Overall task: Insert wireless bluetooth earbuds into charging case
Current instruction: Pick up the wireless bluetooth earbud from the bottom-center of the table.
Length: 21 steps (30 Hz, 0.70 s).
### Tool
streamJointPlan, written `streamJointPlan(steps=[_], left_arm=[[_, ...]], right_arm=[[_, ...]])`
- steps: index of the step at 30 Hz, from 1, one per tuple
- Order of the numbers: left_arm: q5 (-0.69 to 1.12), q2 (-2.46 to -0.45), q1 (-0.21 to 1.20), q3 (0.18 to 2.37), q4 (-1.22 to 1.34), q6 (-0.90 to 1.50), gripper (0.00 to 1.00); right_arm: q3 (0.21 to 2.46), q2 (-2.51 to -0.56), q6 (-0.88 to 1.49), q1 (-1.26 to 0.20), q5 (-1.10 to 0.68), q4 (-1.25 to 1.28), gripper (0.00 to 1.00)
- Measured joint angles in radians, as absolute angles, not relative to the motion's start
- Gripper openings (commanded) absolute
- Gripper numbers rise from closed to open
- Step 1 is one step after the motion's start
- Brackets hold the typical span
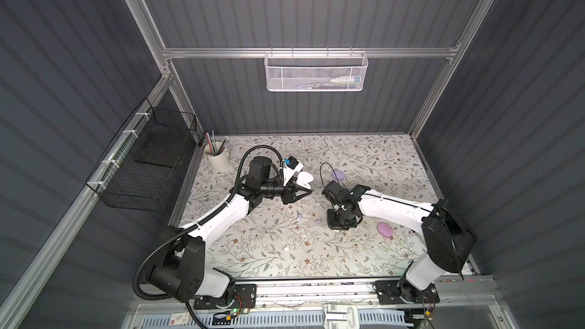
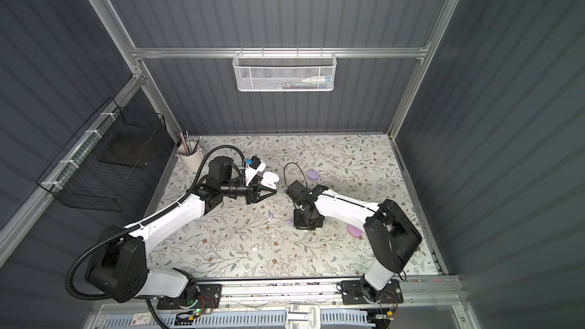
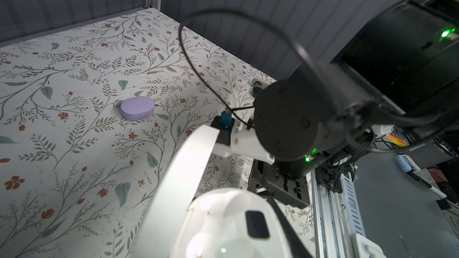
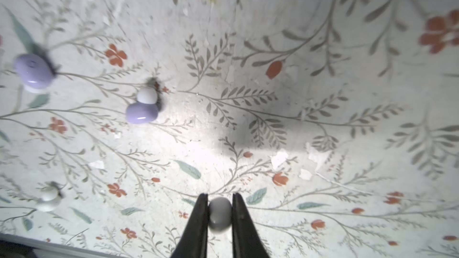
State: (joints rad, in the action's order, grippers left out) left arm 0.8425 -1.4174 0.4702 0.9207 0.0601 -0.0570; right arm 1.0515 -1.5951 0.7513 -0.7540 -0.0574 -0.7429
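Right end effector [image 4: 220,197] grips earbud [image 4: 219,214], table [image 1: 364,159] middle.

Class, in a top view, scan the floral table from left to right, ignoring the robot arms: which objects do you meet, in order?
Cream cylindrical pot holding pens → white open plastic charging case → small lavender rounded earbud → closed lavender oval plastic case → closed pinkish-lavender oval plastic case.

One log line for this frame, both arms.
left gripper: shut on white case, lid open | right gripper: shut on earbud | loose: two lavender earbuds
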Motion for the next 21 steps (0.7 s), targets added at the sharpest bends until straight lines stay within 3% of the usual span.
streamJointPlan(steps=[10,21], left_arm=[[0.903,-1.433,0.490,0.958,0.149,-0.014,0.26],[0.945,-1.524,0.601,1.051,0.280,0.038,0.27]], right_arm=[[1.163,-1.293,0.679,-0.633,-0.096,-0.816,0.14],[1.363,-1.129,0.582,-0.608,-0.219,-0.844,0.12]])
